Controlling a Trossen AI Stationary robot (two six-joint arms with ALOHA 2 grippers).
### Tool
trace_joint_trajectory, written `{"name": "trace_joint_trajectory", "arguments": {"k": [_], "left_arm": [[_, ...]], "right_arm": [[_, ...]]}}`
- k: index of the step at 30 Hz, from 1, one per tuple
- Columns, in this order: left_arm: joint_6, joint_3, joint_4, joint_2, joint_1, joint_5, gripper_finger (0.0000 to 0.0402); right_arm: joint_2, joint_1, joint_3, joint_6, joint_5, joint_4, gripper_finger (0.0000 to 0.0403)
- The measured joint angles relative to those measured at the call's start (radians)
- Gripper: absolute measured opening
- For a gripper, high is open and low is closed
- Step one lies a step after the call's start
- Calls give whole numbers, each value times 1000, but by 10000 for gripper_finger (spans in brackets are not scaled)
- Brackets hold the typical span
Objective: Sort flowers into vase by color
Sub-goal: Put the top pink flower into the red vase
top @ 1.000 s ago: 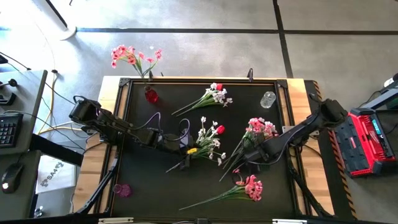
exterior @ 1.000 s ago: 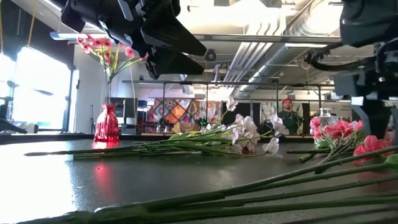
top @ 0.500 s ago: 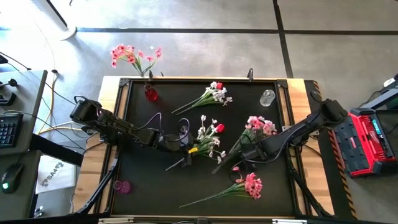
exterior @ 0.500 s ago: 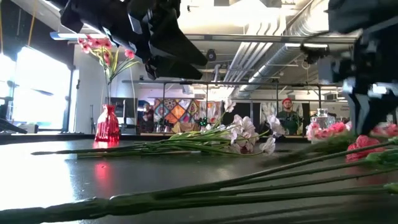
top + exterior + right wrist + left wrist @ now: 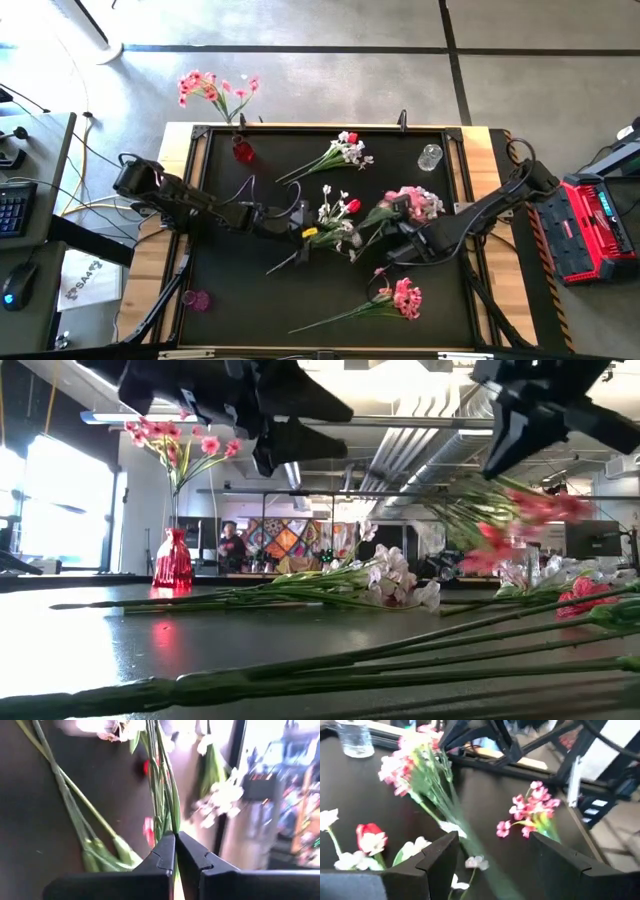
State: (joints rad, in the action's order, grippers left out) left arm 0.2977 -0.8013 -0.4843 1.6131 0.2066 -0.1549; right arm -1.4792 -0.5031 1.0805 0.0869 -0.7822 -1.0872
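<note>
a: what is the right gripper (image 5: 175, 851) doing?

b: it is pinching the stems of the pink spray (image 5: 408, 203), jaws pressed together, and holding it in the air over the mat's (image 5: 230, 290) right half.

a: any risk?

b: the grip is sitting on thin stems, so a stem could be slipping out or the blossoms catching on the white spray (image 5: 335, 222) beside it.

a: and the left gripper (image 5: 492, 851)?

b: it is hanging spread and empty near that white spray.

a: the vases?

b: the red vase (image 5: 242, 152) is holding pink flowers (image 5: 212, 92); the clear vase (image 5: 430, 158) is looking empty.
</note>
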Motion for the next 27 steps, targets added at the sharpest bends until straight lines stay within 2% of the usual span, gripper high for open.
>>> {"name": "trace_joint_trajectory", "arguments": {"k": [4,9,12,17,24,27], "left_arm": [[31,0,-30,0,-44,25,227],[81,-2,-44,7,-121,194,227],[140,-2,-42,11,-145,199,227],[156,-2,-72,11,-154,229,227],[225,-2,-180,10,-154,414,227],[259,-3,-164,10,-157,423,227]], "right_arm": [[0,-3,4,-204,-38,54,0],[-2,-1,2,-378,-138,148,0],[-2,-1,2,-509,-216,248,0],[-2,0,2,-704,-344,385,0],[-2,6,2,-936,-368,559,0],[-2,6,2,-1057,-379,649,0]]}}
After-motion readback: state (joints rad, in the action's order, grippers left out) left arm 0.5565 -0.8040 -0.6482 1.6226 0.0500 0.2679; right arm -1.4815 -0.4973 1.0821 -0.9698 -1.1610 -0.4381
